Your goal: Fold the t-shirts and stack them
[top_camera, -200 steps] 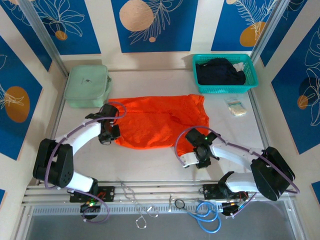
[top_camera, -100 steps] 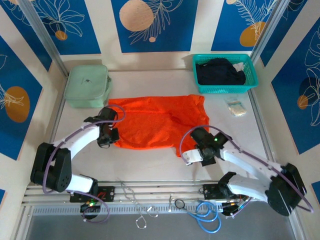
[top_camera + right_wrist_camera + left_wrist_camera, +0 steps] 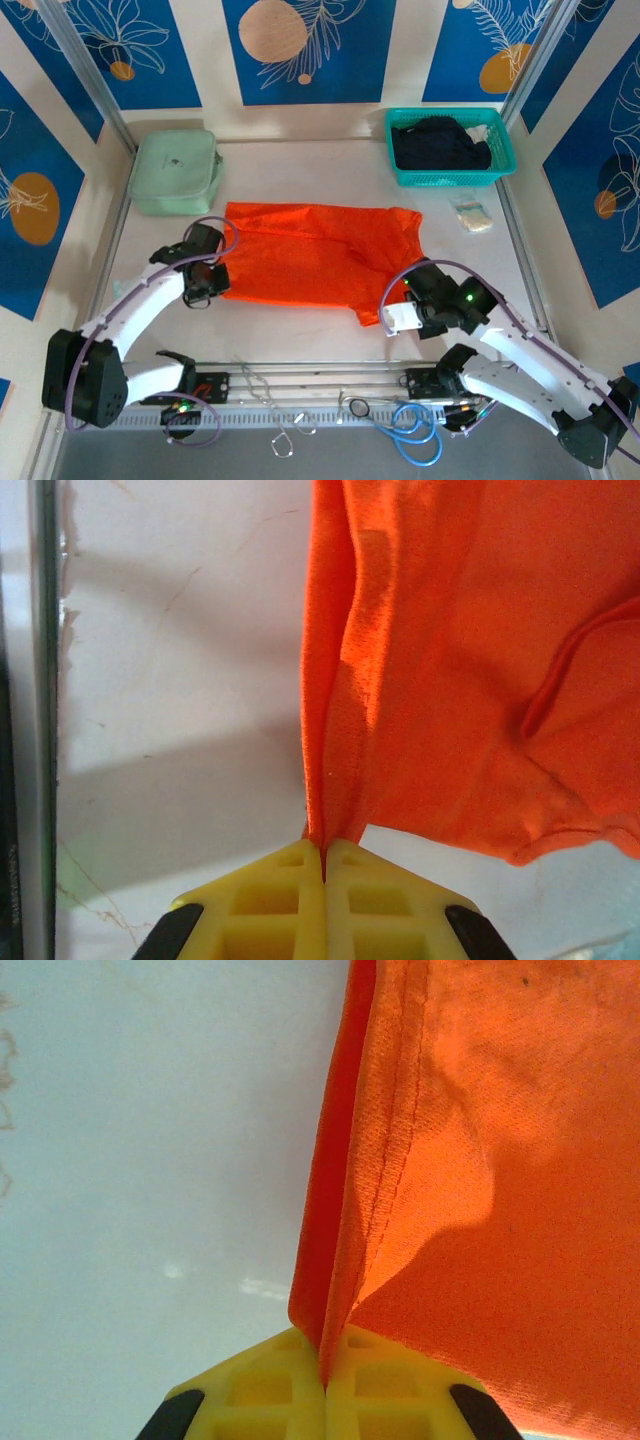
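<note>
- On the middle of the table [image 3: 300,335] lies the orange t-shirt [image 3: 320,255], spread wide and fairly flat. The black t-shirt [image 3: 440,145] is heaped in the teal basket [image 3: 452,181] at the far right corner.
- And the arms?
- Each has an end of the orange one. The left gripper [image 3: 325,1358] has its fingers pressed together on the hemmed left edge. The right gripper [image 3: 323,858] is pinching a bunched pleat at the near right corner.
- So what worries you?
- Mostly how little cloth is in each bite. The fabric looks matte and textured, but each pinch sits right at the margin. I'd guess a quick lift or a tug outward could pull an edge free, and that side would drop in a heap.
- Anything else?
- The right side looks gathered, with a sleeve edge curling close by. If that grip has caught two layers, the fold could come out crooked or drag the sleeve underneath.
- And if the arms don't move evenly?
- Then the shirt would skew, and its far edge could wrinkle against the table. The green box [image 3: 175,172] sits near the far left corner of the shirt, so a wide swing there could snag it.
</note>
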You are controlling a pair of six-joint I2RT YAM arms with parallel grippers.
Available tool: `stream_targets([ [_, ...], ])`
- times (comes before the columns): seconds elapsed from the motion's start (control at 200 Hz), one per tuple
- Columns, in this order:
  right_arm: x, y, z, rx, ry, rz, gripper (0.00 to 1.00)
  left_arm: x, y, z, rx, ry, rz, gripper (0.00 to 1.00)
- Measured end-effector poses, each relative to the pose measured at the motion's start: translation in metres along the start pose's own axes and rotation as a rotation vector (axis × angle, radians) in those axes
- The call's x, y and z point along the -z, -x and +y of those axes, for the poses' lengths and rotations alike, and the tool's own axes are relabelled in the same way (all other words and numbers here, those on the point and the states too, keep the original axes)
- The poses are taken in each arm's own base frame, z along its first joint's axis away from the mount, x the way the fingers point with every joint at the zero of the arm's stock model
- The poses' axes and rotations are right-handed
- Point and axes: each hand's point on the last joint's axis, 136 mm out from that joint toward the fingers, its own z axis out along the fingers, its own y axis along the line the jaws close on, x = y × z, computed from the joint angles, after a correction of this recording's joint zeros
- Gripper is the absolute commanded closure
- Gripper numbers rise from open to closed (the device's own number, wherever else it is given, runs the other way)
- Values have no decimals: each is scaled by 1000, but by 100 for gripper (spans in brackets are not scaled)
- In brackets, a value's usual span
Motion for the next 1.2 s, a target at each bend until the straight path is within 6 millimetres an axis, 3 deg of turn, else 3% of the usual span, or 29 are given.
stream_targets([
  [0.14,11,9,-29,-36,-59,-3,100,3,-2,4,-2,28,23,100],
  [0.31,17,15,-73,-90,-114,10,100,6,16,-2,2,50,19,100],
  [0.62,-1,-1,-134,-192,-128,65,100,-7,53,-8,9,79,42,100],
  [0.856,-18,-15,-158,-253,-121,76,100,-24,69,-1,30,105,75,100],
  [1.201,-46,-27,-191,-320,-111,85,100,-50,90,-10,7,126,115,100],
])
